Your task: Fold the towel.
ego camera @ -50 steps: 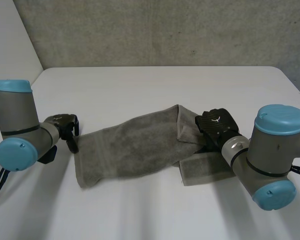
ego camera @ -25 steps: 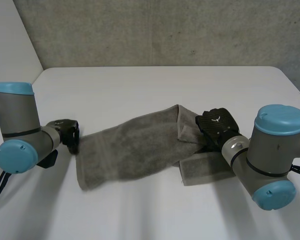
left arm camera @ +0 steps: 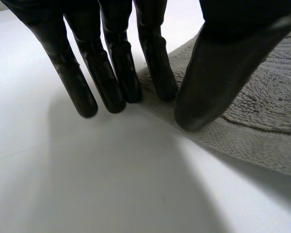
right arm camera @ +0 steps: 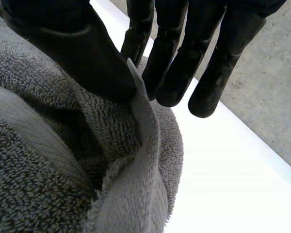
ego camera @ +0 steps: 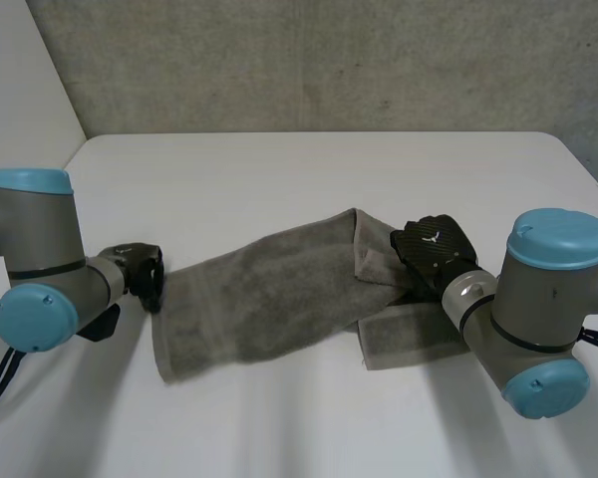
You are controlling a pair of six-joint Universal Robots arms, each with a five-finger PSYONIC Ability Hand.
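- The grey towel (ego camera: 269, 299) lies across the middle of the table (ego camera: 309, 169), drawn out long from our left hand to our right hand.
- Its left end lies flat on the table, and we see a woven hem along that edge in the left wrist view.
- Its right end is bunched and raised into a hump. 1 flat, doubled flap lies on the table just in front of the hump, beside our right arm (ego camera: 538, 309).
- Our left hand (ego camera: 145, 279) is at the towel's left end.
- In its wrist view the fingers (left arm camera: 111, 73) are straight, close together and pointing down. Most tips are on the bare table just beside the cloth, and 1 touches the towel's edge.
- The left thumb (left arm camera: 218, 73) rests its tip on the hem. There is a gap between it and the fingers, the cloth there lies flat, and the hand grips nothing.
- Our right hand (ego camera: 434, 247) sits on the raised right end.
- In its wrist view the thumb (right arm camera: 72, 43) and the nearly straight fingers (right arm camera: 169, 63) pinch an upright edge of the towel between them.
- Our left arm (ego camera: 40, 269) stands at the table's near left side.
- A rough grey wall (ego camera: 329, 60) rises behind the table.
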